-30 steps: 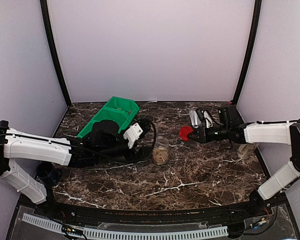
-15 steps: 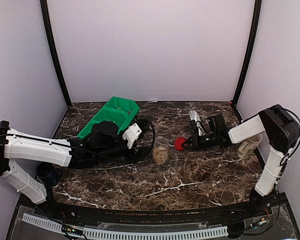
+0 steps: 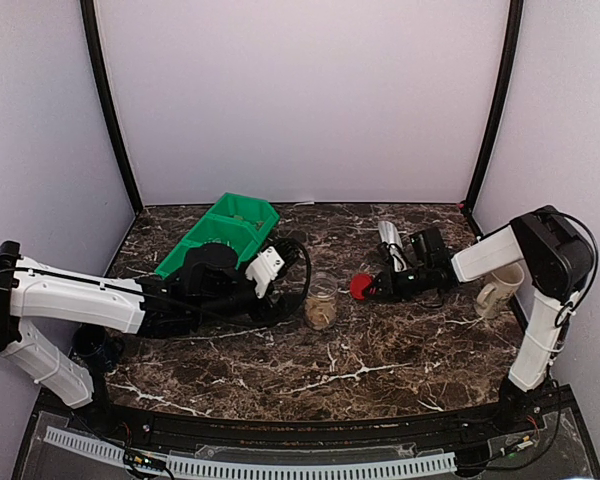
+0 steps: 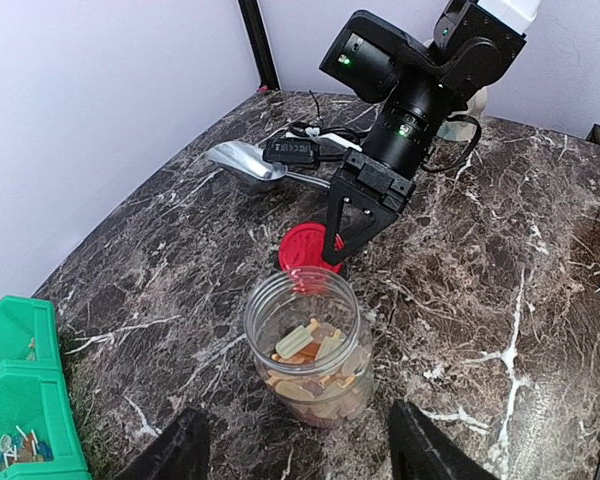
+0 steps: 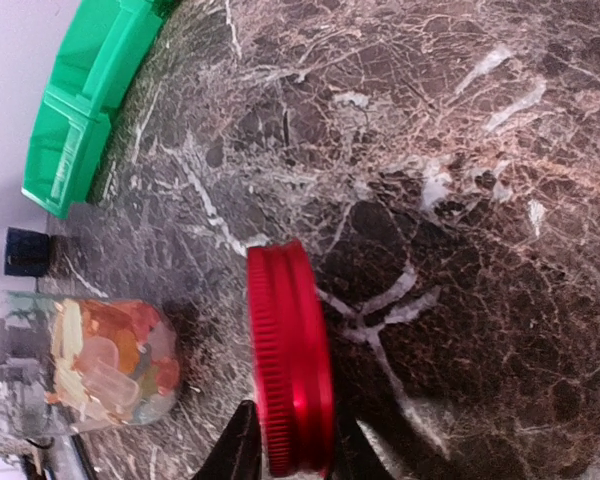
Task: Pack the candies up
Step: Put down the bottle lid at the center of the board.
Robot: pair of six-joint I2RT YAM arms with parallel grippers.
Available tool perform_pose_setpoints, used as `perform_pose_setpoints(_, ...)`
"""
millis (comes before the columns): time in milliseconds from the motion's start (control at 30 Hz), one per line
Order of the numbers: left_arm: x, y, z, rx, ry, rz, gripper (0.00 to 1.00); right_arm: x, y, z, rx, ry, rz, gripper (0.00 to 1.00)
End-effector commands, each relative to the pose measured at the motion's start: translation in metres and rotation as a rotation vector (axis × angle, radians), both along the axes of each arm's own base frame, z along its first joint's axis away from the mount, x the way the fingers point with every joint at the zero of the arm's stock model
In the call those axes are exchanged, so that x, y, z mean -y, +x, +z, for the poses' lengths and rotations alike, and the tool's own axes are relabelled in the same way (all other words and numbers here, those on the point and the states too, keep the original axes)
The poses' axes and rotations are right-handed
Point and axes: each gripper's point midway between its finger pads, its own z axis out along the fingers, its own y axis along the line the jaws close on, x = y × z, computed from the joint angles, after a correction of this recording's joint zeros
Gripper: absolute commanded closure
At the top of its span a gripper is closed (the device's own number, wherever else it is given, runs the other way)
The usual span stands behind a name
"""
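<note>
Top external view, contents as found.

1. Tabletop (image 3: 400,350): dark marble pattern with white veins.
2. Jar (image 4: 255,315): clear, upright, mouth uncovered, standing near mid-tabletop.
3. Candies (image 4: 315,360): orange, tan and pale pieces piled in the lower part of the jar, well short of the rim.
4. Red lid (image 5: 290,370): round with a ribbed rim, standing on edge on the tabletop near the jar on the right arm's side, apart from it.
5. Right claw (image 5: 294,415): fingers set narrowly, one against each face of the red lid, gripping it. The arm reaches low across from the right.
6. Left claw (image 4: 300,430): fingers spread wide and holding nothing. The jar stands just ahead of the fingertips, in line with the gap between them.
7. Green bin (image 3: 180,258): divided into compartments, at the far left behind the left arm. The left wrist view shows a few small pieces in one compartment.
8. Metal scoop (image 4: 245,163): lying flat beyond the red lid, beside the right arm.
9. Mug (image 3: 498,288): pale, at the right edge of the tabletop.
</note>
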Motion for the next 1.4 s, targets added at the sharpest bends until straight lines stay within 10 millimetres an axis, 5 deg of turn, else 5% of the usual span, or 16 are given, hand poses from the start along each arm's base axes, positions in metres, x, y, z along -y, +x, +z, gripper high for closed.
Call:
perform_pose_setpoints(0,0.000,0.003,0.002,-0.001,-0.020,0.015,0.36,0.009,0.007,-0.007,0.013,-0.072,-0.012,0.72)
perform_pose_setpoints(233,0.003,0.003,0.001,-0.003,-0.022,0.006,0.36,0.018,0.010,-0.001,0.056,-0.142,-0.022,0.53)
perform_pose_setpoints(600,0.002,0.003,-0.007,-0.018,-0.019,0.017,0.36,0.035,0.005,0.020,0.145,-0.292,0.000,0.50)
perform_pose_setpoints(900,0.000,0.006,-0.009,-0.021,-0.010,0.038,0.35,0.041,-0.003,0.078,0.351,-0.480,0.028,0.45)
perform_pose_setpoints(933,0.000,0.007,-0.009,-0.020,-0.013,0.043,0.35,0.043,-0.002,0.086,0.379,-0.509,0.017,0.34)
perform_pose_setpoints(967,-0.001,0.008,-0.009,-0.019,-0.014,0.047,0.34,0.046,-0.002,0.094,0.403,-0.531,0.003,0.02)
perform_pose_setpoints(1267,-0.011,0.020,-0.005,-0.014,-0.022,0.147,0.29,0.093,0.003,0.155,0.499,-0.699,-0.225,0.02)
perform_pose_setpoints(1367,-0.015,0.025,-0.003,-0.016,-0.031,0.193,0.26,0.093,-0.002,0.175,0.579,-0.624,-0.259,0.02)
